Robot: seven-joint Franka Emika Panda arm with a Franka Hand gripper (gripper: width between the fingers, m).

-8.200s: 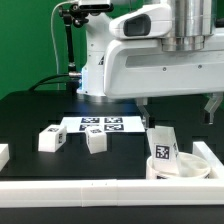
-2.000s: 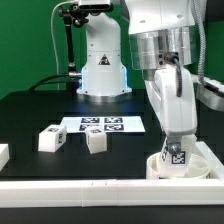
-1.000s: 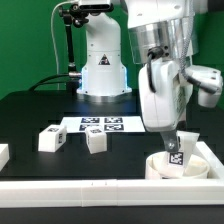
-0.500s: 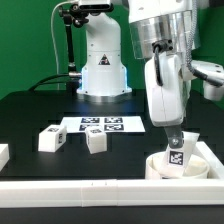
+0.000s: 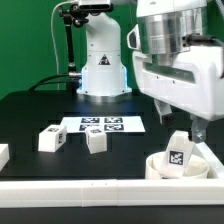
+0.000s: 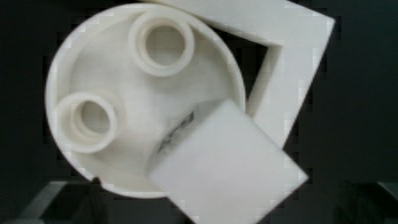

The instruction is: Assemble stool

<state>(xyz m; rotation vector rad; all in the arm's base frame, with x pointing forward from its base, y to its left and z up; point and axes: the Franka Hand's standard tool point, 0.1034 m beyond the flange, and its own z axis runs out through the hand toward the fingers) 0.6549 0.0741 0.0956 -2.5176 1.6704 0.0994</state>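
**One leg in the seat, open hand hanging over it, two legs waiting across the worktop**

The hand (image 5: 180, 122) is hanging wide open and empty, its two dark fingers apart and touching nothing. Directly beneath it the round seat (image 5: 160, 168) is lying on the black worktop (image 5: 30, 115), tucked against the white rail (image 5: 100, 190) at the exterior view's right. A fitted leg (image 5: 177, 155) is leaning in the seat, its square tag facing the camera and its top just under the fingertips.

The wrist view is looking straight down on the seat (image 6: 125, 90). It is showing the fitted leg (image 6: 231, 165) close up and two round sockets (image 6: 164, 45) with nothing in them, so the job is looking about a third done.

The relation that matters is sideways. Both spare legs are lying well apart from the hand, toward the exterior view's left. The nearer loose leg (image 5: 95, 141) is sitting just beside the marker board (image 5: 105, 125); the farther loose leg (image 5: 52, 138) is lying beyond it. Each is a short block, and at this size I cannot tell which way its long axis is running. The next move is probably calling for a reach across to the nearer one.
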